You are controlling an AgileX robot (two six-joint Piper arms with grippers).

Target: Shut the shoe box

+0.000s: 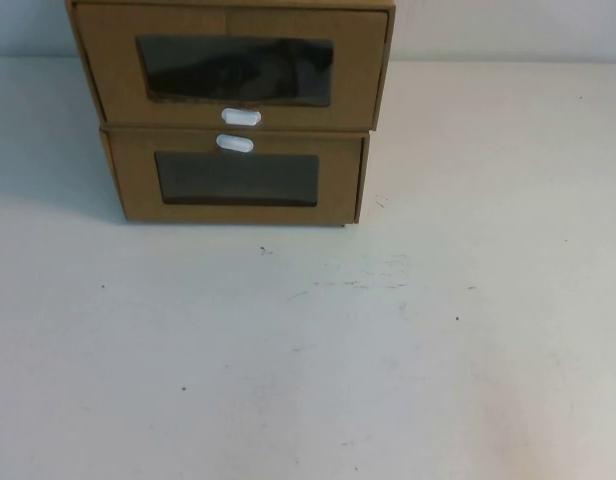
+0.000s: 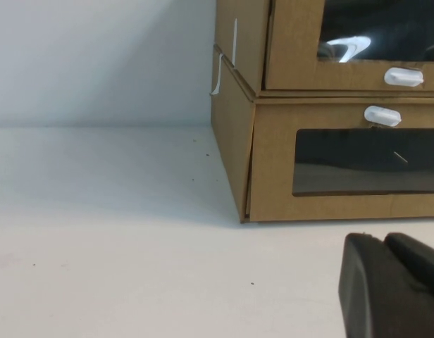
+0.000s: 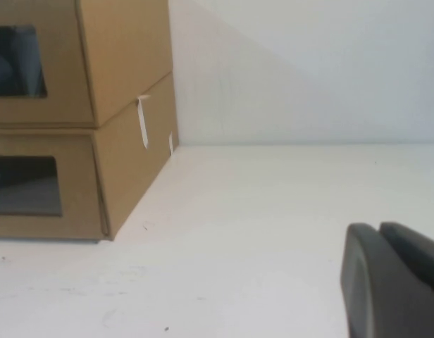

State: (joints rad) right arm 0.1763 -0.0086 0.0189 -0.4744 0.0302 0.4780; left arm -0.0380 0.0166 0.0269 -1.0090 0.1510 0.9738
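Nearest the robot is bare white table point(image 1: 308, 380), scuffed and speckled; no arm shows in the high view. Left gripper point(image 2: 393, 292) appears only in its own wrist view as a dark tip low over the table, short of the boxes' front left corner, touching nothing; whether it's wide or narrow I cannot tell. Right gripper point(image 3: 397, 282) likewise: dark tip over open table, well apart from the boxes' right side, state unreadable. At the far edge by the wall, two brown cardboard boxes are stacked. The lower box point(image 1: 238, 178) has its white tab point(image 1: 235, 143) above the window. The shoe box point(image 1: 233, 65) sits on top, its own pull tab point(image 1: 241, 116) below its window point(image 1: 235, 71), dark contents inside. Its drawer front sits slightly back from the lower box's front edge.
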